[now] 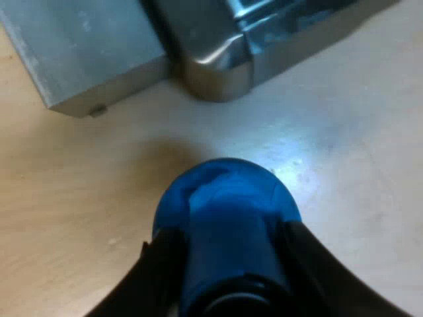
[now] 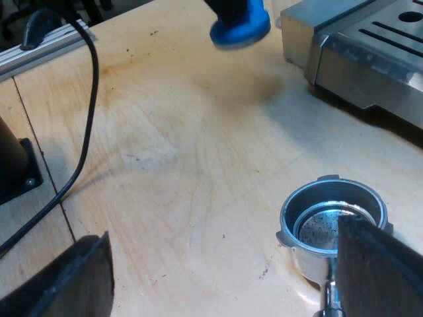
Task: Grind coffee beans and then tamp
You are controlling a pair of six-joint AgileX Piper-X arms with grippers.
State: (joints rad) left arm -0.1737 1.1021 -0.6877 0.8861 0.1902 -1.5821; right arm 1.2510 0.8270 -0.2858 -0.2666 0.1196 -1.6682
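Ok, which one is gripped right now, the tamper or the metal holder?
The blue tamper, clamped in the left tool; the metal holder lies ungripped on the table by the open right tool.

Left view close over tamper (image 1: 225, 211); right view farther; shared: tamper, machine (image 2: 370, 46).

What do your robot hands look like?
My left tool has two black fingers, smooth with rounded edges. My right tool has two black fingers too, broad and matte, with squarish tips.
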